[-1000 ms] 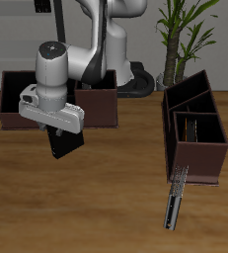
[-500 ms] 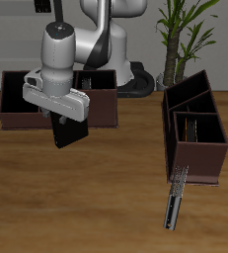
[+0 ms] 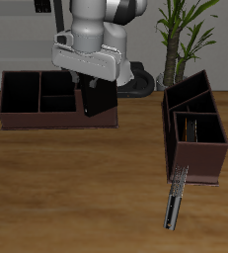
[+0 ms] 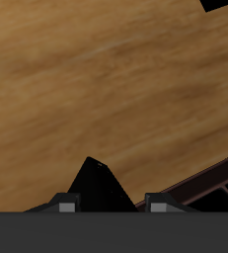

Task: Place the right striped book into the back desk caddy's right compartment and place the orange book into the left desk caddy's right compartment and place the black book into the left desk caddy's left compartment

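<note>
Two desk caddies sit on the table: the back desk caddy (image 3: 32,104) and the left desk caddy (image 3: 196,133). I count four books: one black book (image 3: 96,99), one orange book inside the left desk caddy, one striped book (image 3: 192,128) inside the back desk caddy, and another striped book (image 3: 175,198) near the table's front edge. One potted plant (image 3: 180,40) stands at the back.

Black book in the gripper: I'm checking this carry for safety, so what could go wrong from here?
1. The black book hangs slightly tilted from the gripper, which holds only its top end, so it might swing or slip.
2. It hangs low over the back desk caddy, so a sideways move without lifting might clip that caddy's wall.
3. The left desk caddy has narrow compartments, one holding the orange book, so a tilted book might catch a divider.
</note>
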